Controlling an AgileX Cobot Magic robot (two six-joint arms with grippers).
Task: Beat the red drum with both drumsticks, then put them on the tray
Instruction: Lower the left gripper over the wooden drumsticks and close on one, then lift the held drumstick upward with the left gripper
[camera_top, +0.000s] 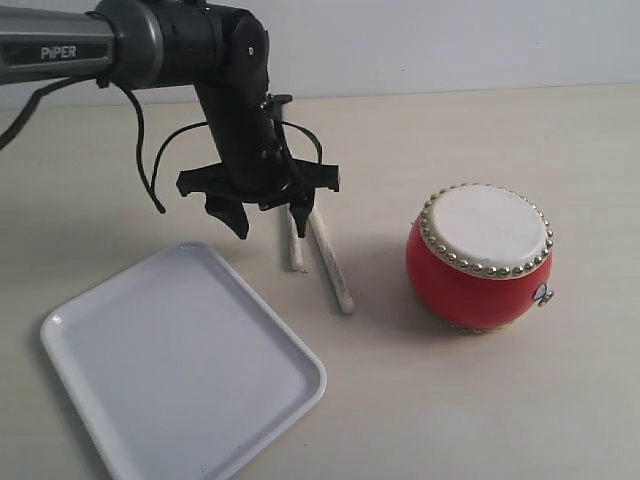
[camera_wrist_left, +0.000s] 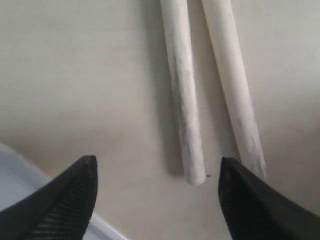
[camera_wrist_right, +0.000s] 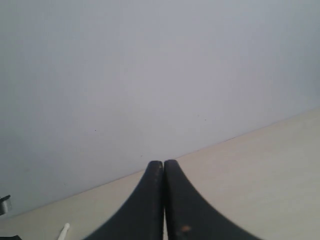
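The red drum (camera_top: 478, 262) with its cream studded skin stands on the right of the table. Two pale drumsticks (camera_top: 330, 262) lie side by side on the table between the drum and the white tray (camera_top: 180, 360). My left gripper (camera_top: 271, 224) hovers just over their near ends, open and holding nothing. In the left wrist view the gripper (camera_wrist_left: 157, 162) straddles the end of one drumstick (camera_wrist_left: 184, 100), the second drumstick (camera_wrist_left: 232, 85) runs under one finger (camera_wrist_left: 250, 200), and a corner of the tray (camera_wrist_left: 12, 175) shows. My right gripper (camera_wrist_right: 163, 165) is shut and empty, out of the exterior view.
The beige table (camera_top: 500, 400) ends at a pale wall (camera_top: 450, 40) at the back. The left arm's black cables (camera_top: 150, 160) hang over the table behind the tray. The right wrist view shows mostly wall (camera_wrist_right: 150, 75) and table (camera_wrist_right: 275, 175).
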